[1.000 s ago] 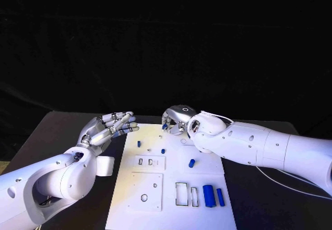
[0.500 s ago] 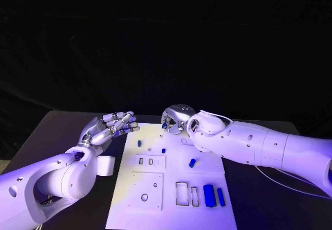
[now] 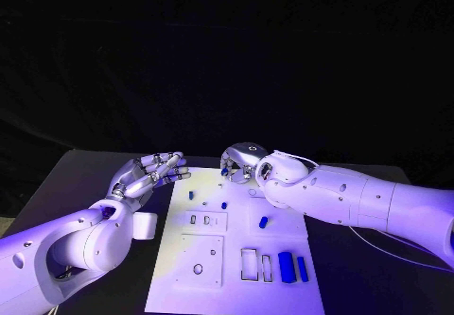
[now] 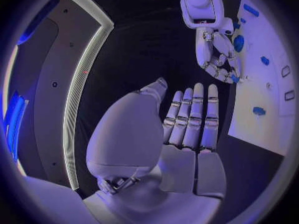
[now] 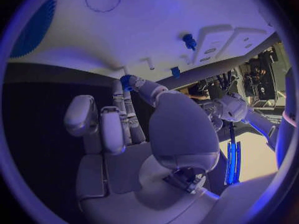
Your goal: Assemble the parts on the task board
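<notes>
Right hand (image 3: 241, 164): pinches a small blue part (image 3: 225, 172) above the far end of the task board (image 3: 284, 295); I would lower it straight, aligned over its seat. Left hand (image 3: 151, 174): fingers spread, empty, beside the board's far left corner. Against the earlier frame: both hands unmoved.

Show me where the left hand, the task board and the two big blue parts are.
left hand (image 3: 151, 174), head view, on its fingers.
task board (image 3: 237, 295), head view, bare near end.
two big blue parts (image 3: 287, 268), head view, on the wider one.
</notes>
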`<state>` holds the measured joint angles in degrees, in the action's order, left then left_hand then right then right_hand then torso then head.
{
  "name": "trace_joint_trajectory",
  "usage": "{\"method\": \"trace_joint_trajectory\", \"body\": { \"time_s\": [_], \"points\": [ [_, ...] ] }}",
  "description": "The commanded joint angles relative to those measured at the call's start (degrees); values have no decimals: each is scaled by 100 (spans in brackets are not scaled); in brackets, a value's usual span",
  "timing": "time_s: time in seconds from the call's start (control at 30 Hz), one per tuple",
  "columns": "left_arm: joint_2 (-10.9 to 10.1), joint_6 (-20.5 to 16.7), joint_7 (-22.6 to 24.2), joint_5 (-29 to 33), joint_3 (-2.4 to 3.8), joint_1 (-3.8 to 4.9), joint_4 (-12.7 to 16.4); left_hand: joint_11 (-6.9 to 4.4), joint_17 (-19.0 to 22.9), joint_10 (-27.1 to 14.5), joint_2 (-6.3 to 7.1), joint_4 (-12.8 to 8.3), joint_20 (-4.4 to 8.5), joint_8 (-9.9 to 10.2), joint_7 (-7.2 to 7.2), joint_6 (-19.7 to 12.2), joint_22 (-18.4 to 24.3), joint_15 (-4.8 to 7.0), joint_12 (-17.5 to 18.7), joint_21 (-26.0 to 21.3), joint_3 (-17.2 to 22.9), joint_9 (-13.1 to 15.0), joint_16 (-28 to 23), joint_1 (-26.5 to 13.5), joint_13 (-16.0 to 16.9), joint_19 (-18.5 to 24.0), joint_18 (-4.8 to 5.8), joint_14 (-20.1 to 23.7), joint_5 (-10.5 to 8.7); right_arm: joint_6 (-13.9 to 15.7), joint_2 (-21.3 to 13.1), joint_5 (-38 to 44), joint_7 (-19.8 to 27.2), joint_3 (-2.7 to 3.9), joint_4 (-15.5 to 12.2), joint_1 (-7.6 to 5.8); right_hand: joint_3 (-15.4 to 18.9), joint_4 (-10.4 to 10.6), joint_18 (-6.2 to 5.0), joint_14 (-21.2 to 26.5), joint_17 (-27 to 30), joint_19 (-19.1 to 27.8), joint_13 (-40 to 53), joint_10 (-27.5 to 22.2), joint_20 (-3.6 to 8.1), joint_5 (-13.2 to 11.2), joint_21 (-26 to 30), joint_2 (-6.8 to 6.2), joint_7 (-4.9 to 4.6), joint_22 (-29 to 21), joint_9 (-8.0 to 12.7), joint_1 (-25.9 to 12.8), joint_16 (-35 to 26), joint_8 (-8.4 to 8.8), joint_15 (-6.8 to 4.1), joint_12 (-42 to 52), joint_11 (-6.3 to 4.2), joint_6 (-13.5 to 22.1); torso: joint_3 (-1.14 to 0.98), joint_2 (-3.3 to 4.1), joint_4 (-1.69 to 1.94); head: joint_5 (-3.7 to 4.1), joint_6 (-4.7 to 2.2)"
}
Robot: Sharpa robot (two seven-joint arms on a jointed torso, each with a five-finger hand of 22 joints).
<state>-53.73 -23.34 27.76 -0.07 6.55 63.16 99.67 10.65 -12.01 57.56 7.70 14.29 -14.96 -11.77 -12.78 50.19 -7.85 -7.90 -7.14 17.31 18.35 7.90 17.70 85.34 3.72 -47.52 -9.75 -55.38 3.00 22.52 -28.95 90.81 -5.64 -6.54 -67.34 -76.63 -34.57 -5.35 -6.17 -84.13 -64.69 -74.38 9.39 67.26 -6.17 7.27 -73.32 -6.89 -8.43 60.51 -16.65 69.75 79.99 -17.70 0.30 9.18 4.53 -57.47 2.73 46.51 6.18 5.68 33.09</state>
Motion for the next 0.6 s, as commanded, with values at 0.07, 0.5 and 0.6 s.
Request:
{"method": "trace_joint_trajectory", "body": {
  "time_s": [0.07,0.5,0.6],
  "points": [
    [15,108,17,-13,5,8,-1,17,-9,-13,6,-15,-3,31,-136,-35,10,-23,31,19,34,-7,-32,-30,-4,-53,-77,-29,0,-194,-17,54,-78,-23,-8,32,-20,21,42,-145,5,27,-3,-12,3,-33,5,7,4,8,-9,-48,22,-18,-17,8,9,-36,0,3,9,4,12],
    [21,115,9,-13,5,8,-14,17,-10,-13,6,-17,-3,32,-136,-35,10,-23,33,19,35,-8,-33,-29,-3,-53,-76,-30,1,-128,-17,66,-102,-23,-17,32,-19,36,33,-138,17,60,-8,-34,-1,-39,31,-18,-1,-34,-19,-69,20,-12,-12,0,16,-13,5,6,15,10,1],
    [20,117,8,-13,5,8,-14,17,-13,-12,5,-21,-3,33,-136,-35,12,-23,37,18,38,-8,-35,-27,-3,-54,-76,-30,2,-120,-30,78,-111,-23,-25,32,-21,40,36,-140,-2,54,-10,-43,-3,-40,22,-23,-3,-17,-21,-73,28,-9,-10,-4,18,-5,7,9,16,10,3]
  ]
}}
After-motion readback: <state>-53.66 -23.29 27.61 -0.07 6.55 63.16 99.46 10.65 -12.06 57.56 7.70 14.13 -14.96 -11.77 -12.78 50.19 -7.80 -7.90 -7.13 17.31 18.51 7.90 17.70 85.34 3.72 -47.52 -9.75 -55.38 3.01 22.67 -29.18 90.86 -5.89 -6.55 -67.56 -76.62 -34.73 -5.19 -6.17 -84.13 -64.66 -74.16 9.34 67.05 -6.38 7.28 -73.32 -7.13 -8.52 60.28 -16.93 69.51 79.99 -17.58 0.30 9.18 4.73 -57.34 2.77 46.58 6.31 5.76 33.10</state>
